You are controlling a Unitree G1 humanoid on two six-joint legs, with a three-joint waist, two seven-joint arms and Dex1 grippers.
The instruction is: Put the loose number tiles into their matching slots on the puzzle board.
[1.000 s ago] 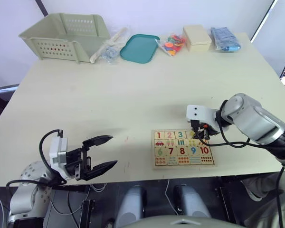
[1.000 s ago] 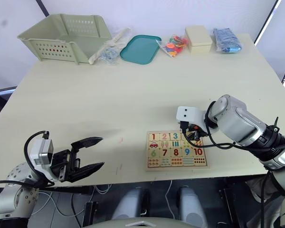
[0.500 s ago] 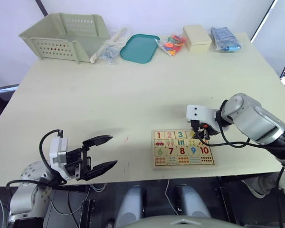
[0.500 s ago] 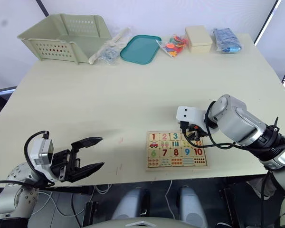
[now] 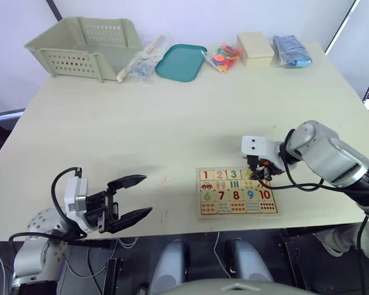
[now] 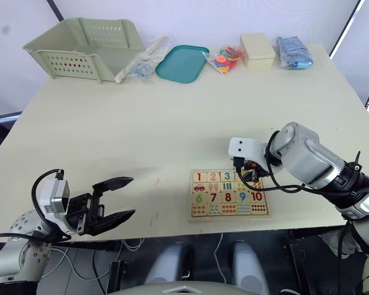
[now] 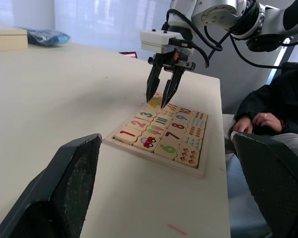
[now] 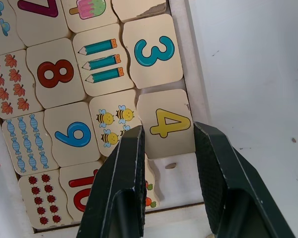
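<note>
- The right gripper (image 5: 258, 174) points down over the far row of the puzzle board (image 5: 236, 192), fingers a little apart.
- The left gripper (image 5: 133, 196) hangs well left of the board, fingers wide apart.

- The puzzle board (image 5: 237, 192) carries coloured digits on pale tiles: a red 1 (image 5: 205, 175), a pink 2 (image 5: 219, 174) and a teal 3 (image 8: 154, 51) in its top row.
- A yellow 4 (image 8: 163, 123) sits next along that row.
- Lower row: green 6 (image 5: 207, 196), dark red 7 (image 5: 221, 196), red 8 (image 8: 54, 73), blue 9 (image 8: 75, 134), red 10 (image 5: 264, 195).
</note>
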